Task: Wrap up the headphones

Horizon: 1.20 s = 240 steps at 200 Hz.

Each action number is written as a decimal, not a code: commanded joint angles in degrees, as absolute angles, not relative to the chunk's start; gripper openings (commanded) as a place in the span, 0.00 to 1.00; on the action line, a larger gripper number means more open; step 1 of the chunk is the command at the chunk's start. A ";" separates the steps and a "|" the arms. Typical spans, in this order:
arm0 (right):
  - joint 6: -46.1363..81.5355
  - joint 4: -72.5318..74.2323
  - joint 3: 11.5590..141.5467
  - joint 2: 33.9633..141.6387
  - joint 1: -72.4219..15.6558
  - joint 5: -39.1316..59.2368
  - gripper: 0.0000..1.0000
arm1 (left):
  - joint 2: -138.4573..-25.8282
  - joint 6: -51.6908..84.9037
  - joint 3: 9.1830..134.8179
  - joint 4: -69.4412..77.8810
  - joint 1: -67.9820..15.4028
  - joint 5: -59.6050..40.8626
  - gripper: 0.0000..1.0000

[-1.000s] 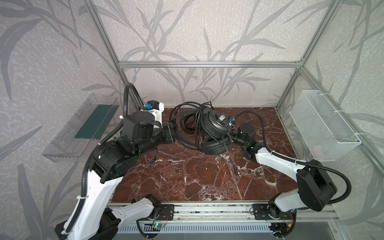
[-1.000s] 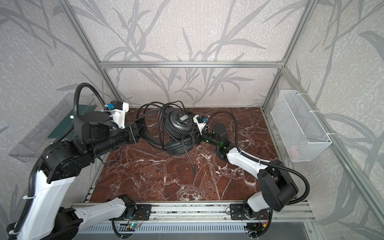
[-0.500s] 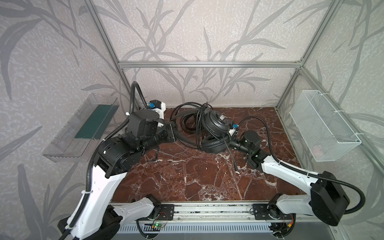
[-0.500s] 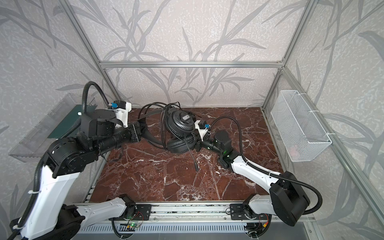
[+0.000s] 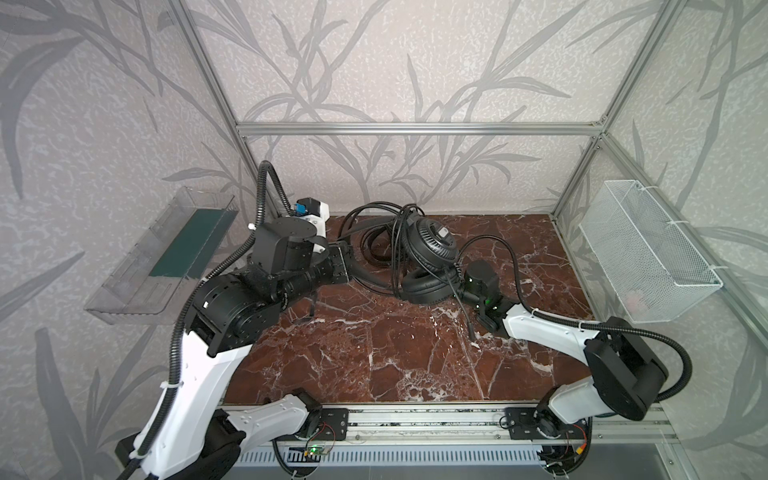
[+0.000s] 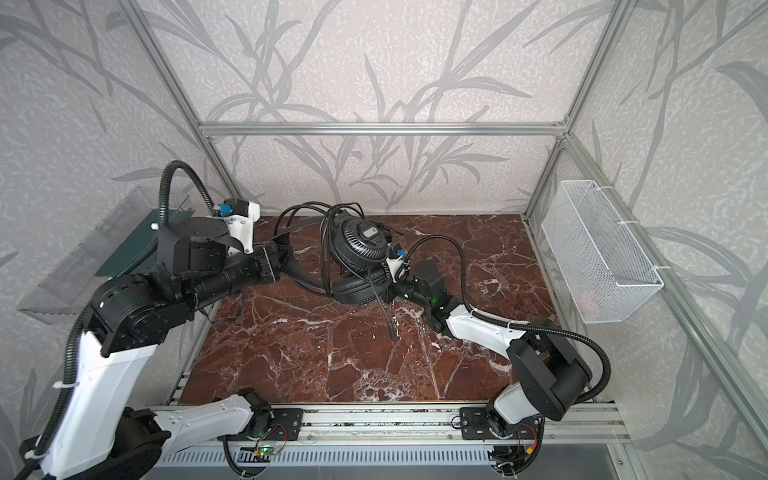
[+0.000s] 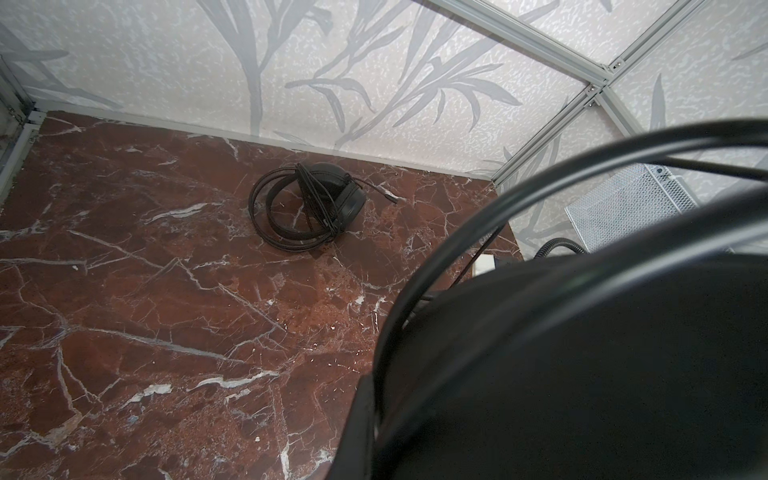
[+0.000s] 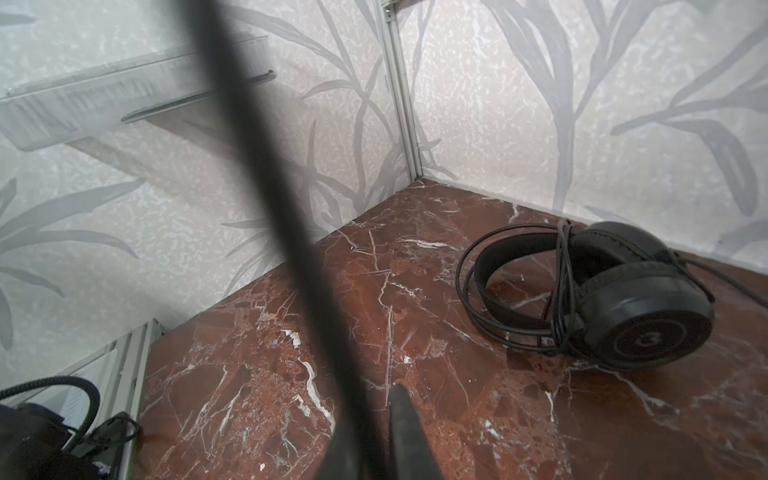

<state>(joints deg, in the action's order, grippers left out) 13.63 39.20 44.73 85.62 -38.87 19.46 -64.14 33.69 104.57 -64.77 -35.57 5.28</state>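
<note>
One pair of headphones [image 5: 430, 245] [image 6: 359, 245] hangs above the table's back middle, cable looped round it. My left gripper [image 5: 348, 266] [image 6: 286, 257] is shut on its headband; the headset covers the lower right of the left wrist view and hides the fingers. My right gripper [image 5: 457, 291] [image 6: 384, 291] [image 8: 376, 415] sits low beside the lower earcup [image 5: 426, 286]. It is shut on a blurred black strand hanging from that headset, mic boom or cable, I cannot tell which. A second pair of headphones [image 7: 328, 208] [image 8: 636, 316] [image 5: 372, 249] lies wrapped by the back wall.
A clear plastic tray [image 5: 174, 249] with a green floor hangs on the left wall. A white wire basket [image 5: 648, 253] hangs on the right wall. The red marble table [image 5: 374, 353] ends at an aluminium rail [image 5: 415, 419] in front.
My right gripper was open, drew back a little, then came in beneath the held headset and shut. The left arm shifted slightly and kept its grip on the headband.
</note>
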 commanded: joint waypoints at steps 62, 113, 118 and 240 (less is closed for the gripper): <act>10.67 36.50 39.52 82.16 -52.36 12.04 0.00 | -65.89 43.54 105.97 -57.82 -30.98 12.49 0.00; -0.22 22.43 43.95 78.67 -69.51 0.04 0.00 | -69.33 47.06 101.16 -57.52 -21.89 5.81 0.00; -1.92 20.50 44.74 77.55 -70.86 -1.59 0.00 | -69.49 46.96 100.28 -57.45 -21.67 5.96 0.00; -24.72 -27.57 80.98 79.39 -73.48 -12.15 0.00 | -69.25 40.63 71.98 -53.18 -22.86 8.72 0.00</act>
